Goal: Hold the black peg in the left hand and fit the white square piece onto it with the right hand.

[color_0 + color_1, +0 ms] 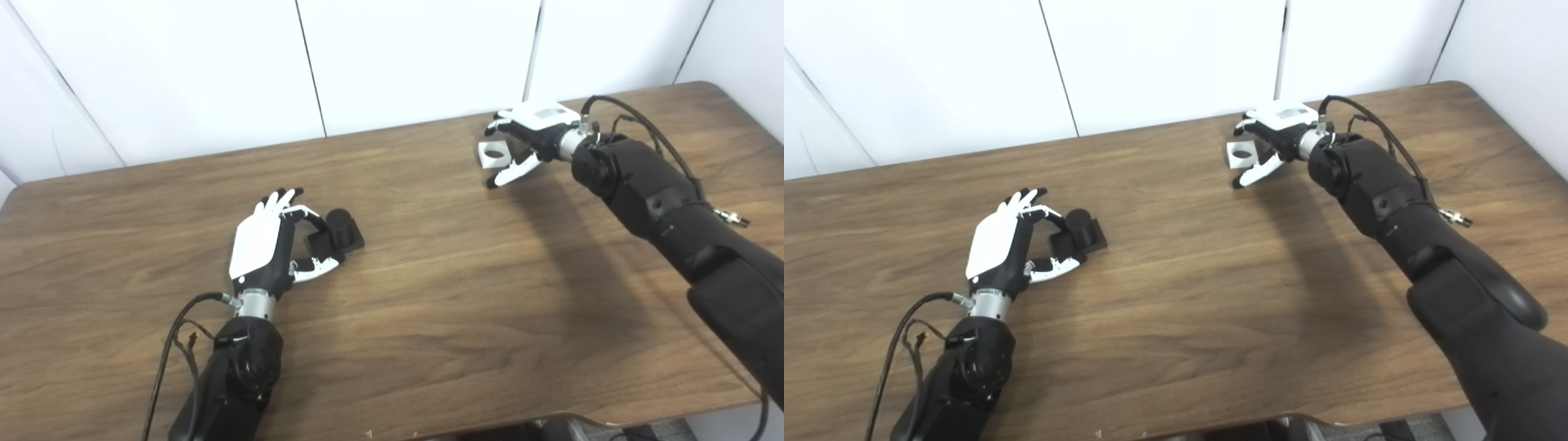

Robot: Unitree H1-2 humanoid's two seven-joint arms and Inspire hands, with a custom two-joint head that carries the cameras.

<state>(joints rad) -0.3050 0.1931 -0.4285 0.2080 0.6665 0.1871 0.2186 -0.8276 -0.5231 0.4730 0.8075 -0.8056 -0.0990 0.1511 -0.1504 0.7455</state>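
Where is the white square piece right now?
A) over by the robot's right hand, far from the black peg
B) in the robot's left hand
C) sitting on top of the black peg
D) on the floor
A: the white square piece sits between the fingers of the right hand, far across the table from the black peg by the left hand.

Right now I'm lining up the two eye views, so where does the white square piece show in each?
Left eye view: the white square piece lies right of centre, near the table's far edge, at the right hand.
Right eye view: the same piece sits closer to the picture's centre.
Shared landmark: the black peg by the left hand, low and left of the piece in both.
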